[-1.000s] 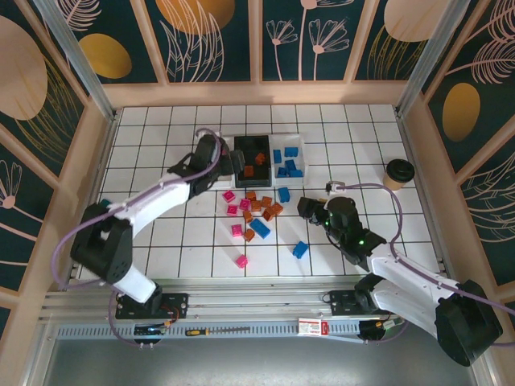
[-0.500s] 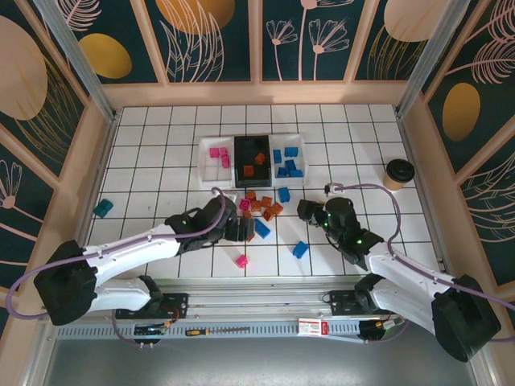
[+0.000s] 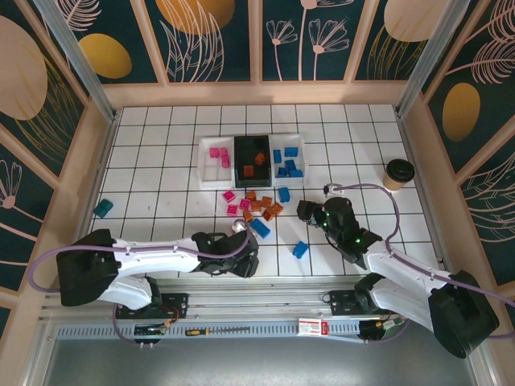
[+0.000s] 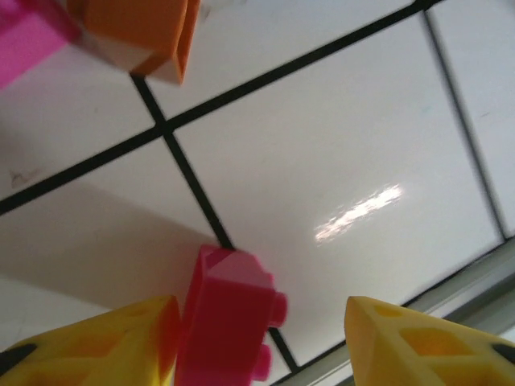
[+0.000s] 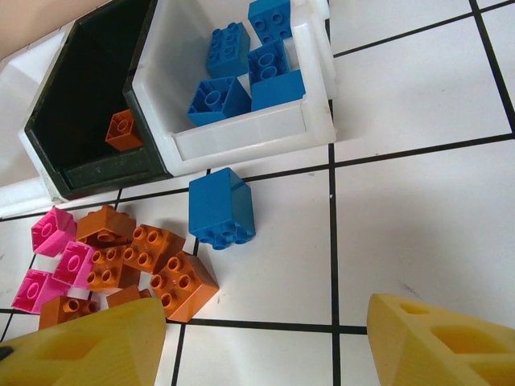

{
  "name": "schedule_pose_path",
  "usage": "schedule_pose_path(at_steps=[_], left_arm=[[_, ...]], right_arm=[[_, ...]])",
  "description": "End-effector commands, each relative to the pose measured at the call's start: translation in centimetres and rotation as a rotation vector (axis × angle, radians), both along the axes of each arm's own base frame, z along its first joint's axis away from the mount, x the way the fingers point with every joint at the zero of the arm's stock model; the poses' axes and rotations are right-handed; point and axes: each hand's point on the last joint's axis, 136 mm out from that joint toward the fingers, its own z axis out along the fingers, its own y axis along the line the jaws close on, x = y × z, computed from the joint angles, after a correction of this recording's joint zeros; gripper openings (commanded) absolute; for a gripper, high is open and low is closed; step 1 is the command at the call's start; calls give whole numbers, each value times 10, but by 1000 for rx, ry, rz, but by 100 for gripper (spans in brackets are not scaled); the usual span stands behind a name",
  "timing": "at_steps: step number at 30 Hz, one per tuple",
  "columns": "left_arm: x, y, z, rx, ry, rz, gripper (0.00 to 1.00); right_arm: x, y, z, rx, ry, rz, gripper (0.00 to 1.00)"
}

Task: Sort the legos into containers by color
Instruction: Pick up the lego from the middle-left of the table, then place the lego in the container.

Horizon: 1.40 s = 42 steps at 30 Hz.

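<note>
My left hand (image 4: pixel 261 322) low over the counter (image 4: pixel 338 161), part open around a pink lego (image 4: pixel 229 310) that touches just one finger (image 4: pixel 105 338), my right hand (image 5: pixel 265 322) part open and empty, near a loose blue lego (image 5: pixel 220 207), by the white tray (image 5: pixel 241 133) of blues and the black tray (image 5: pixel 96 173) holding orange

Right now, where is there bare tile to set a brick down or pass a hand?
Bare: the tiles between the teal block and the left white tray; the back rows behind the black tray; the stretch from the right white tray to the cup. Crowded: the brick pile just in front of the trays, beside the right end effector.
</note>
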Motion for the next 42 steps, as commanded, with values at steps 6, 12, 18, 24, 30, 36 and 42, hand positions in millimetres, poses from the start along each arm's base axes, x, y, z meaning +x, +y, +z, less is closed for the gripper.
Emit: schedule_pose_path(at_steps=[6,12,18,24,30,36,42], left_arm=[[9,3,-6,57,-38,25,41],[15,0,-2,41,-66,44,24],[44,7,24,39,-163,102,17],[122,39,85,-24,-350,278,16],[206,62,144,-106,-503,449,15],[289,82,150,-91,-541,579,11],[338,94,103,-55,-451,638,11]], right_arm=[[4,0,5,23,-11,-16,67],[3,-1,3,20,-7,-16,67],[3,-1,4,23,-10,-16,67],[2,-1,4,32,-14,-18,67],[0,-3,6,38,-14,-21,67],[-2,-8,2,23,-9,-37,67],[-4,-14,0,4,-13,-52,67]])
